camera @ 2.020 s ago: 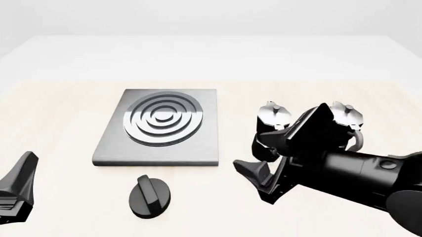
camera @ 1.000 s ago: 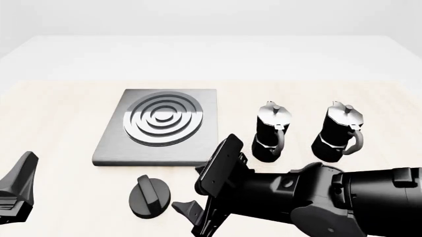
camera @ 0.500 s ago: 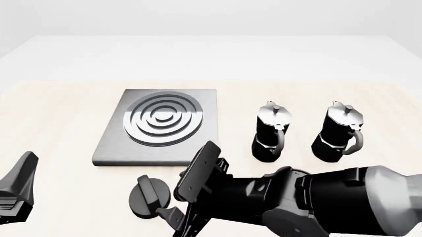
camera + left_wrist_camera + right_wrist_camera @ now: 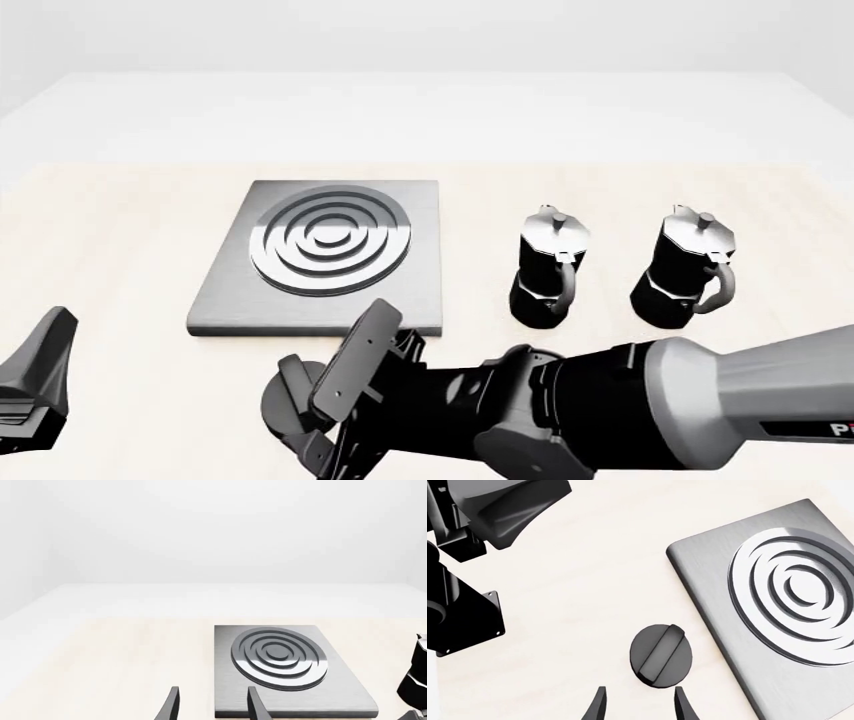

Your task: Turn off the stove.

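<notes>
Centrally on the pale wooden table lay the stove, a flat grey plate with raised silver rings, its separate round black knob just off the plate's near edge, apart from it. Right gripper: fingers parted, empty, tips just short of the knob, its arm reaching low along the table's near edge; left gripper: fingers likewise apart, holding nothing, by the near-left corner. Two moka pots stood upright side by side, right of the stove, well apart from it.
</notes>
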Available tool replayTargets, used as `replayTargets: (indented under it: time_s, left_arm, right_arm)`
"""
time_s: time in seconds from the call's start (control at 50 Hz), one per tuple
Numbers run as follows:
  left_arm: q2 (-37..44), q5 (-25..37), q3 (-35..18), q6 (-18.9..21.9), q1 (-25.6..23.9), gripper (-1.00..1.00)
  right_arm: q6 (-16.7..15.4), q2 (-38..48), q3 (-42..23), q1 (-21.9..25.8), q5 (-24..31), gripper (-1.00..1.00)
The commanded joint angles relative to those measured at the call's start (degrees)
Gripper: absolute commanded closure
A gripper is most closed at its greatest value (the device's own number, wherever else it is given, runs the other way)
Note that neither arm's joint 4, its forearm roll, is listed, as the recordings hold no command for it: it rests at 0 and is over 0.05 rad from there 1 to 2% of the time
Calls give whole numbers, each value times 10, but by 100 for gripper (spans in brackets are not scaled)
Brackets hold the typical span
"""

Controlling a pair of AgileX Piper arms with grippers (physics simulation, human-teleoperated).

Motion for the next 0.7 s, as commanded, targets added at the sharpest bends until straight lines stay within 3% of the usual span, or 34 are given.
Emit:
replayTargets:
  time_s: [0.02,0.7]
  left_arm:
    - [0,0,0,0,0,-100]
    - [0,0,0,0,0,-100]
  right_arm:
    - [3,19,-8,7,-9,-100]
    - [15,82,-34,20,-29,-100]
